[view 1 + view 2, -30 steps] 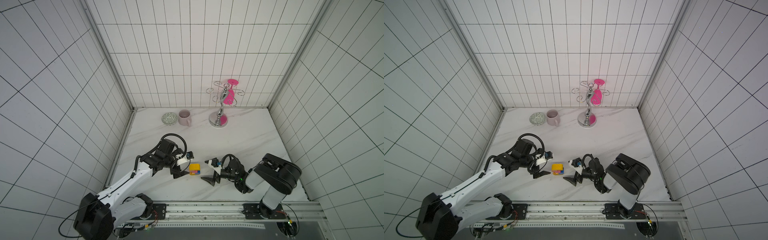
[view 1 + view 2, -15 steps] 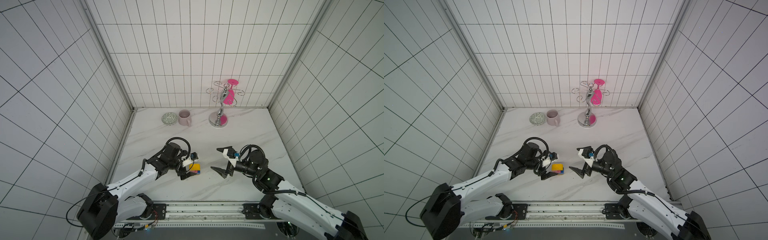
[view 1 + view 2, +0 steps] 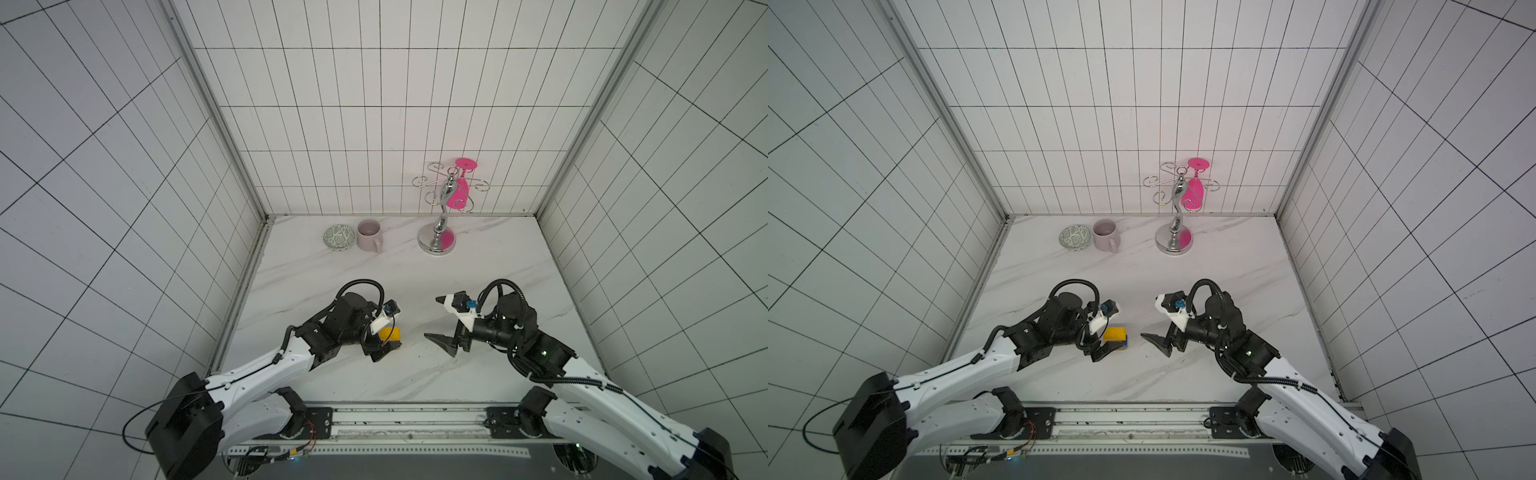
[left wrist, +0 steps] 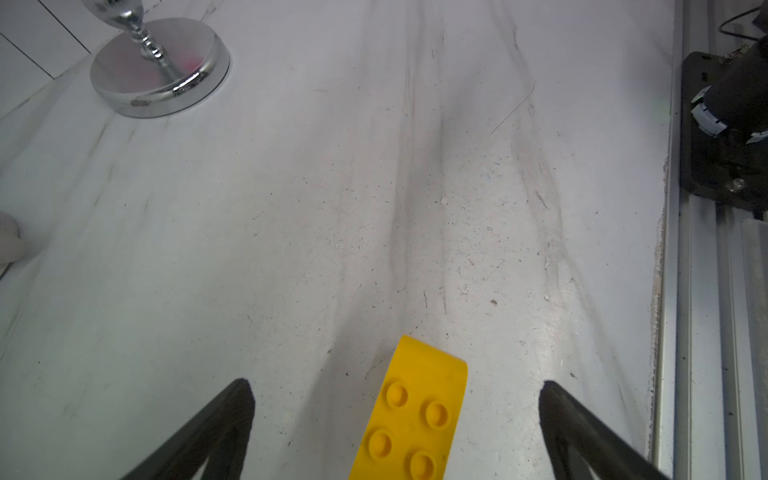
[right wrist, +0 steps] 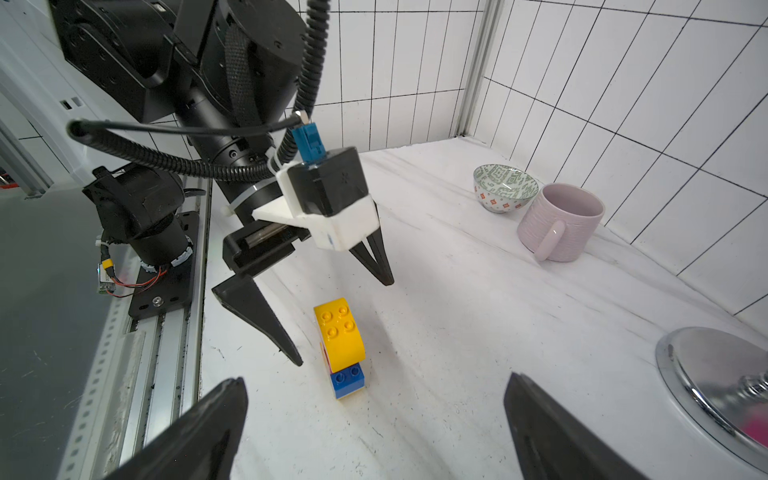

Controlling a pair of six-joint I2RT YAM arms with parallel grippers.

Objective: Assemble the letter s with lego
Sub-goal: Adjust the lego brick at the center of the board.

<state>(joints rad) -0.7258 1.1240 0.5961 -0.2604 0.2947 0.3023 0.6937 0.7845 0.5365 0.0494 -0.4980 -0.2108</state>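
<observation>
The lego stack (image 5: 340, 340) rests on the marble table (image 5: 457, 332). A rounded yellow brick (image 3: 1115, 333) with studs lies uppermost, with a pink sliver and a blue brick (image 5: 347, 380) under it. I cannot tell from here whether its outline is the letter s. My left gripper (image 5: 343, 322) is open and straddles the stack, a black finger on each side and neither touching; the yellow brick (image 4: 415, 411) sits between its fingertips (image 4: 243, 390). My right gripper (image 3: 432, 316) hangs open and empty to the right of the stack (image 3: 390, 334), pointing at it.
At the back stand a patterned bowl (image 3: 339, 237), a pale pink mug (image 3: 369, 235) and a chrome stand (image 3: 436, 241) holding a pink goblet (image 3: 457, 193). The arms' mounting rail (image 3: 411, 415) runs along the table's front edge. Tiled walls close in three sides.
My left gripper has slid right until its open fingers straddle the lego stack. My right arm has unfolded and its gripper has drawn back to the right, away from the stack.
</observation>
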